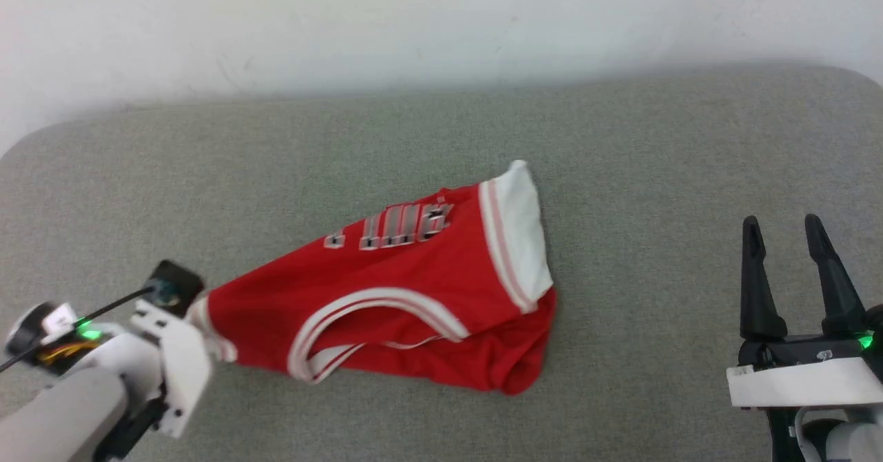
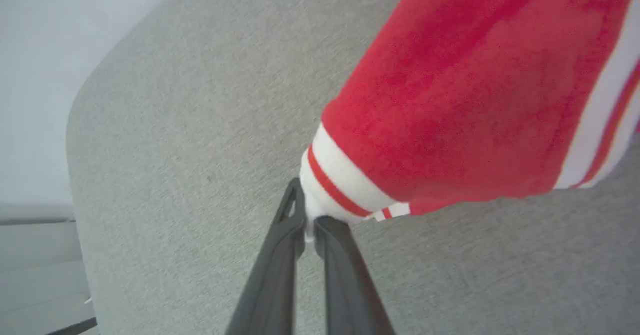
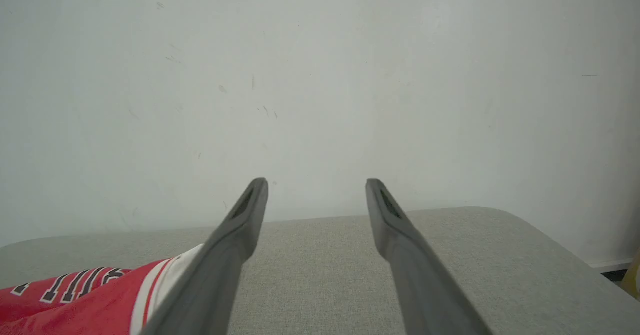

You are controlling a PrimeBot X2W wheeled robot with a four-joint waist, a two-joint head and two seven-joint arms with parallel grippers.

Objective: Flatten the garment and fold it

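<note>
Grey padded surface (image 1: 621, 138), white wall (image 1: 414, 21) behind. Left gripper (image 2: 308, 222) clamped on sleeve trim of garment (image 1: 414, 289); right gripper (image 1: 781, 222) spread wide, well apart.

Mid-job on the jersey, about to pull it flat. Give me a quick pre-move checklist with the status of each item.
1. Left gripper hold: jaws shut on the garment at its striped white edge. Ok.
2. Depth of that hold: cannot tell.
3. Right gripper free: jaws open, empty, apart from the garment. Ok.
4. Garment flat: bunched and doubled over. Not ok.
5. Second grab spot: white sleeve lies exposed on the side toward the right gripper. Ok.
6. Room to spread: bare grey surface around the garment. Ok.
</note>
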